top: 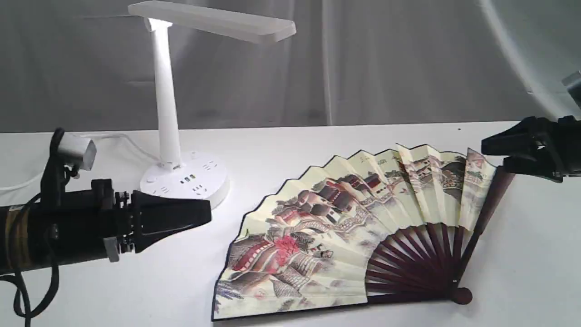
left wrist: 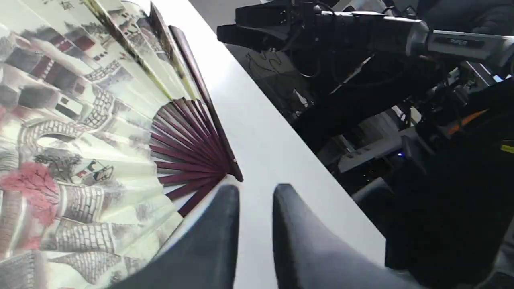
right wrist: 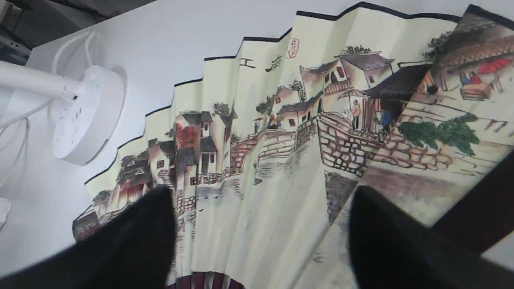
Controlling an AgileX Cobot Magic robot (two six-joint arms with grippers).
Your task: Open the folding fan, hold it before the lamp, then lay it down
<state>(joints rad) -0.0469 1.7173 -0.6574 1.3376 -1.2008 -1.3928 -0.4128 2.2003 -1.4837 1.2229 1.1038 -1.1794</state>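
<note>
The folding fan (top: 336, 227) lies spread open and flat on the white table (top: 317, 136), painted side up, its maroon pivot toward the front right. Neither gripper touches it. The lamp (top: 165, 104) stands at the back left, lit, with its round base (right wrist: 86, 112) just off the fan's left edge. My left gripper (top: 206, 213) hovers left of the fan, in front of the lamp base. In the left wrist view the left gripper (left wrist: 255, 190) shows only a narrow slit, nothing in it. My right gripper (top: 488, 147) hangs beside the fan's right guard; the right gripper (right wrist: 261, 192) stands wide apart and empty.
The lamp's white cord (top: 113, 136) trails off to the left behind the left arm. A grey curtain (top: 408, 59) closes the back. In the left wrist view the table's edge (left wrist: 321, 160) runs near the fan's pivot, with dark equipment (left wrist: 421, 168) beyond it.
</note>
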